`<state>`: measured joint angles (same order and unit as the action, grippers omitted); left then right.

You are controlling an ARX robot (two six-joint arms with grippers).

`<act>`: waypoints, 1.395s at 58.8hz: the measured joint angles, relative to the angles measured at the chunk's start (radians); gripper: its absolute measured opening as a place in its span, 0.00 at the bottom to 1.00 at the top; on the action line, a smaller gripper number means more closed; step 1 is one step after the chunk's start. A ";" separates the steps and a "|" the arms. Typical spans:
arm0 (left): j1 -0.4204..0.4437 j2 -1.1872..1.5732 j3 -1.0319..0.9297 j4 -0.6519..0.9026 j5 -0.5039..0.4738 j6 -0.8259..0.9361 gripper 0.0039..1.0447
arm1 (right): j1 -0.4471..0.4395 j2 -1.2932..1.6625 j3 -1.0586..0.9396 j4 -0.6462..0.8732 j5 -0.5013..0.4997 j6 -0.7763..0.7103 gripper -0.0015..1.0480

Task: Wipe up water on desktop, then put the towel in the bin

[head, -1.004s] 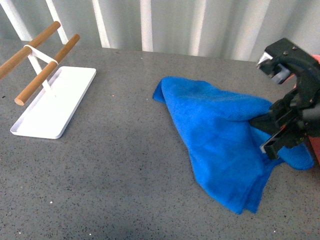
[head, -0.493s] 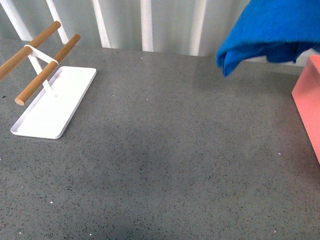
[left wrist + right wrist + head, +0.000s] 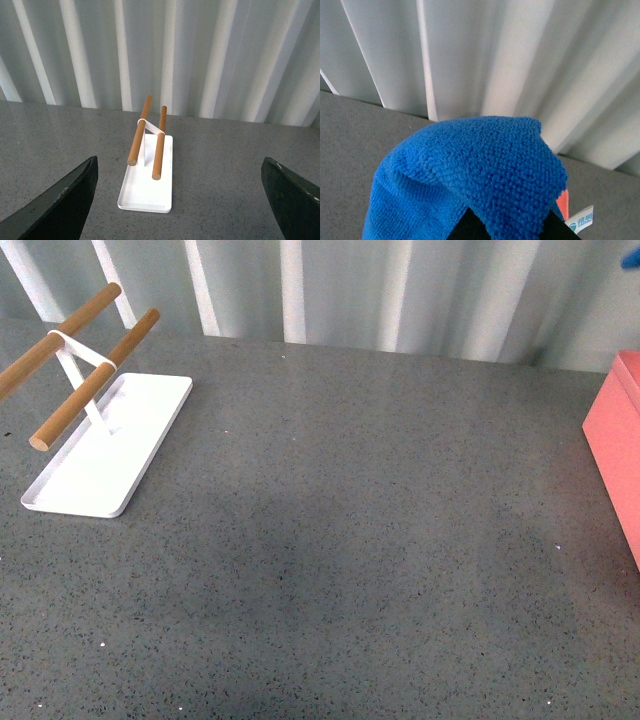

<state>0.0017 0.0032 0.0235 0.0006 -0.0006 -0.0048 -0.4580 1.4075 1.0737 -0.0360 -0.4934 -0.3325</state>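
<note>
The blue towel (image 3: 470, 170) bulges up between the dark fingers of my right gripper (image 3: 512, 226), which is shut on it, held high above the desktop (image 3: 330, 540). In the front view only a blue scrap of the towel (image 3: 632, 258) shows at the top right corner, and neither arm is seen. The salmon-pink bin (image 3: 618, 440) stands at the right edge, partly cut off; a sliver of the bin (image 3: 562, 202) shows past the towel. My left gripper (image 3: 177, 210) is open above the desktop (image 3: 225, 190), nothing between its fingers (image 3: 60, 205).
A flat white tray (image 3: 140, 425) with two wooden bars (image 3: 95, 375) stands at the far left, and the tray (image 3: 147, 192) lies ahead of my left gripper. A ribbed white wall (image 3: 400, 290) closes the back. A white label (image 3: 580, 220) hangs from the towel.
The right gripper has lifted the towel off the desktop, up and to the right, almost out of the front view. The arm has left that view and the bin's side now shows.
</note>
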 joint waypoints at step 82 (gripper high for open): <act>0.000 0.000 0.000 0.000 0.000 0.000 0.94 | -0.106 0.376 -0.167 -0.179 0.195 -0.020 0.93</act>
<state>0.0017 0.0032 0.0235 0.0006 -0.0002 -0.0048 -0.5636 1.7836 0.9066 -0.2146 -0.2981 -0.3523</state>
